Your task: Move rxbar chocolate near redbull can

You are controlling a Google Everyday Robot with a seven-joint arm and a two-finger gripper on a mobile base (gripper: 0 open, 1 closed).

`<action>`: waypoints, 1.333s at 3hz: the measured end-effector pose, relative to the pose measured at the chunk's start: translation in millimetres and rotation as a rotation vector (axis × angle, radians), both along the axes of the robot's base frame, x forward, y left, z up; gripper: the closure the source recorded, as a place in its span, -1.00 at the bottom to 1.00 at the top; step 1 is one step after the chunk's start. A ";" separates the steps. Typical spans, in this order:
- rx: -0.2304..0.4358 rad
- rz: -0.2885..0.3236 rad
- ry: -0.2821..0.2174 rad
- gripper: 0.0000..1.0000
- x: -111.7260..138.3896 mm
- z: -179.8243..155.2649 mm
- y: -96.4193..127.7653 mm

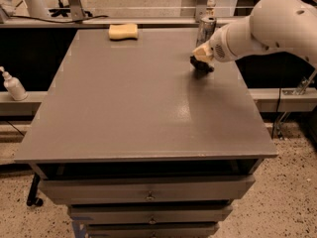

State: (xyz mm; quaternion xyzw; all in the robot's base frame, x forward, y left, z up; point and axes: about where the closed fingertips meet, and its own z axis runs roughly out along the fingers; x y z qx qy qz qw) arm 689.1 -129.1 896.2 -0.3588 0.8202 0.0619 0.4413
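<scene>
The redbull can stands upright near the far right edge of the grey table. My gripper is just in front of the can, low over the table top, on the end of the white arm that reaches in from the right. It is shut on the rxbar chocolate, a small dark shape under the cream-coloured fingertips, close to the table surface. Most of the bar is hidden by the gripper.
A pale yellow sponge lies at the far edge of the table, left of the can. A white pump bottle stands on a shelf to the left. Drawers sit under the table front.
</scene>
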 end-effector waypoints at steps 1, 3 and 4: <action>-0.012 -0.005 -0.007 1.00 17.0 1.6 -2.8; -0.017 -0.032 -0.003 1.00 32.0 -3.1 -13.4; -0.002 -0.056 -0.005 0.63 23.4 -1.6 -20.4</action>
